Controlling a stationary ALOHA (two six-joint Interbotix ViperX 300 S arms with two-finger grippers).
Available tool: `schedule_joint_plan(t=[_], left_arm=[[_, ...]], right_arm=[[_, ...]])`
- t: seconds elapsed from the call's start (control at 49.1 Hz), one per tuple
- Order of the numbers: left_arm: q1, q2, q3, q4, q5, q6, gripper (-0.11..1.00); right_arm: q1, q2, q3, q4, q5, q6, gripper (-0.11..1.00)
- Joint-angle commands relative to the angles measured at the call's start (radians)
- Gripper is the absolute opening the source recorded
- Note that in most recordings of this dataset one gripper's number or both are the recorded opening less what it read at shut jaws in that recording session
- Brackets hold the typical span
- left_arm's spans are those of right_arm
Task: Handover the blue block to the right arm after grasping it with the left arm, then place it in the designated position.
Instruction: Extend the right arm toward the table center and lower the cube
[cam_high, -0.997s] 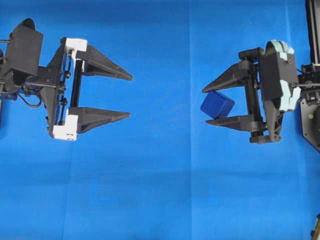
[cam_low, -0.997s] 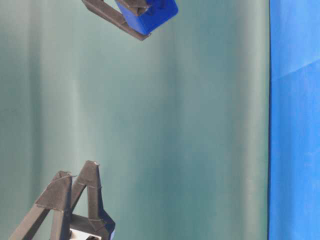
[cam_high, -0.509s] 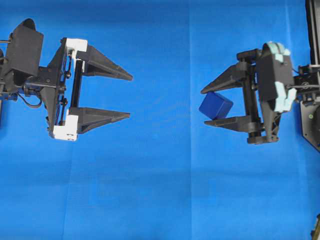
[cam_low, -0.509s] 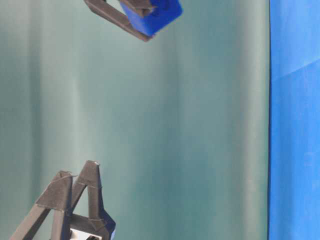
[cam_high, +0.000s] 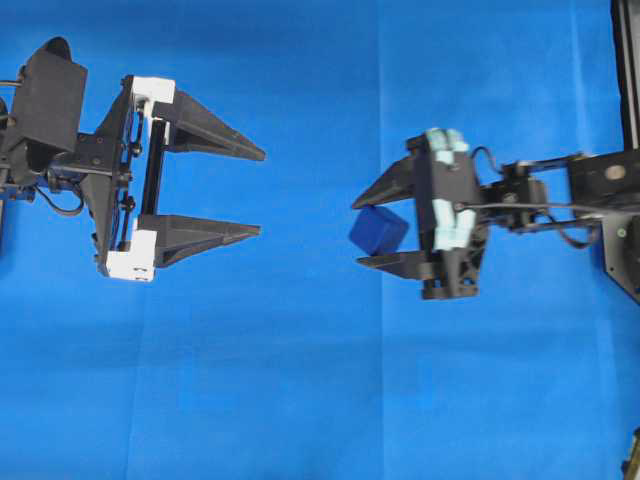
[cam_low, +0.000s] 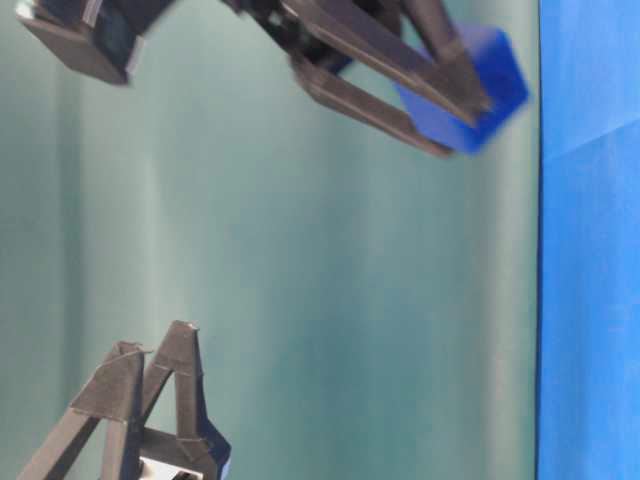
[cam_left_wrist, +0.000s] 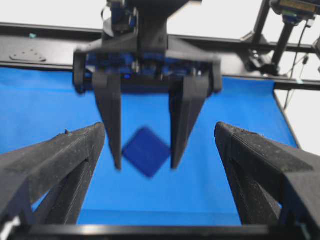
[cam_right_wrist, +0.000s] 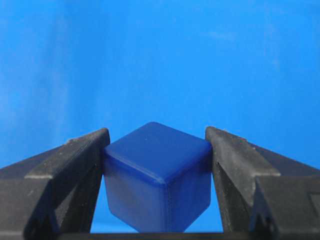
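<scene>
Handover is done, judging by who has the block. The right end effector (cam_high: 368, 232) is clamped on the block (cam_high: 378, 230), which sits between its two fingers near the tips. In the right wrist view the block (cam_right_wrist: 157, 177) is turned corner-up, with both fingers pressed against opposite faces.

The left end effector (cam_high: 258, 192) has its fingers wide apart with nothing between them, parked on the left side, well apart from the right one. The left wrist view looks straight at the right end effector (cam_left_wrist: 146, 162), with the block (cam_left_wrist: 146, 151) hanging between the tips as a diamond shape.

Block is airborne. In the table-level view it (cam_low: 470, 85) sits high in the frame, clear of the blue cloth (cam_low: 590, 250) that covers the surface. That view is motion-blurred around the right arm, so the exact gap to the cloth is hard to read.

Left to do: the placing. Right arm needs to bring the block down to the designated position and let go. No marker for that position is visible on the cloth (cam_high: 320, 380) in any view, so the target location cannot be told from here.

Risk, as a judgement: the tilted grip means the block may land on an edge and tip when released.
</scene>
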Motion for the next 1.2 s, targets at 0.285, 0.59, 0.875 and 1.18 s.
schedule_joint_plan(t=[0.285, 0.59, 0.875, 1.18], left_arm=[[-0.005, -0.006, -0.026, 0.000, -0.009, -0.005, 0.93], [-0.005, -0.006, -0.028, 0.000, -0.009, -0.006, 0.93], [-0.008, -0.006, -0.026, 0.000, -0.006, -0.006, 0.93], [-0.008, -0.006, -0.028, 0.000, -0.006, -0.006, 0.93]], right_arm=[[-0.025, 0.222, -0.084, 0.003, -0.138, 0.002, 0.47], [-0.028, 0.354, -0.172, 0.005, -0.166, 0.002, 0.47], [-0.026, 0.430, -0.202, 0.015, -0.221, 0.002, 0.47], [-0.028, 0.469, -0.218, 0.021, -0.238, 0.002, 0.47]])
